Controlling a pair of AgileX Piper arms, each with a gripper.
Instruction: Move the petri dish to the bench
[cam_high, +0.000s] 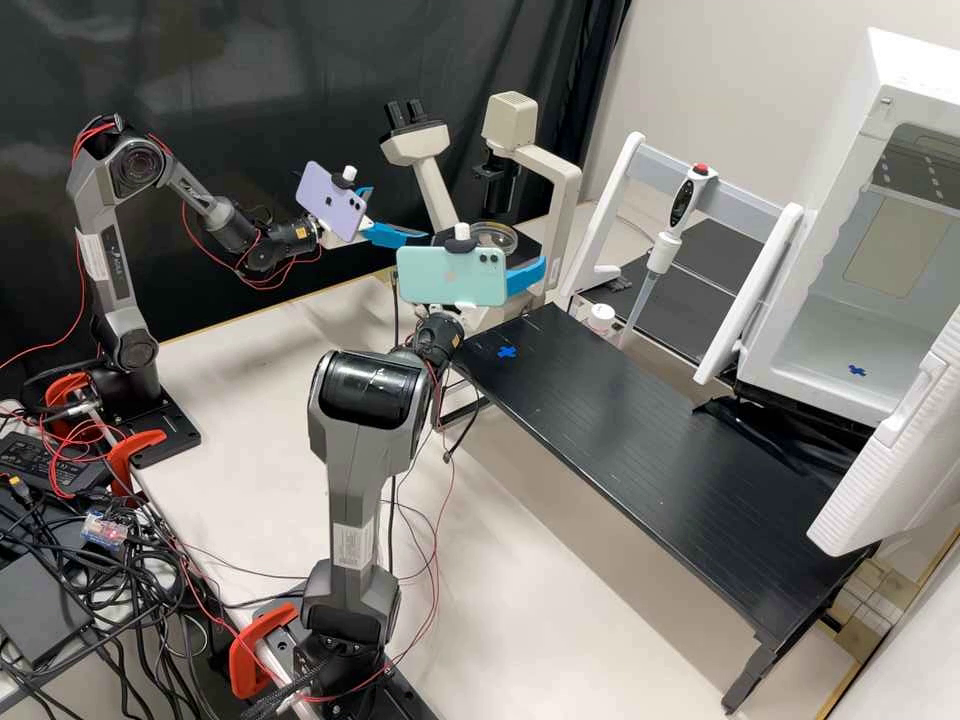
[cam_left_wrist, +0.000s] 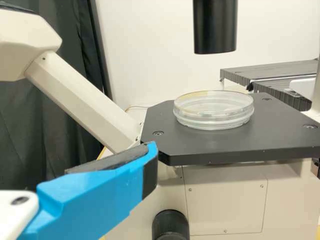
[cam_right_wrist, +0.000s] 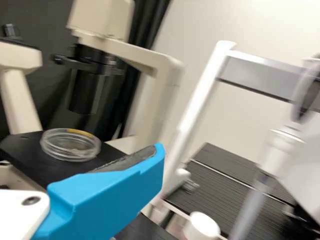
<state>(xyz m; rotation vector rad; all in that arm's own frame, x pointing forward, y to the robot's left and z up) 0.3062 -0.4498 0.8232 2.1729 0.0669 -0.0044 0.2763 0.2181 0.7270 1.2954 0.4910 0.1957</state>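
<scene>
Both stood open, the left blue-fingered white tool (cam_high: 398, 213) and the matching right tool (cam_high: 528, 275), and there on the flat black microscope stage (cam_left_wrist: 225, 146) sat the round, clear petri dish (cam_left_wrist: 213, 113), likely light, stiff and slick, best pinched low by its walls!

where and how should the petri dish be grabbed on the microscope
Probably by opposite sides of the petri dish's clear wall, low enough to catch more than the upper rim. Come in near level from the arms' side: the dish is round, shallow and flat on the black stage, and the dark tube hanging above makes a top approach look awkward.
</scene>
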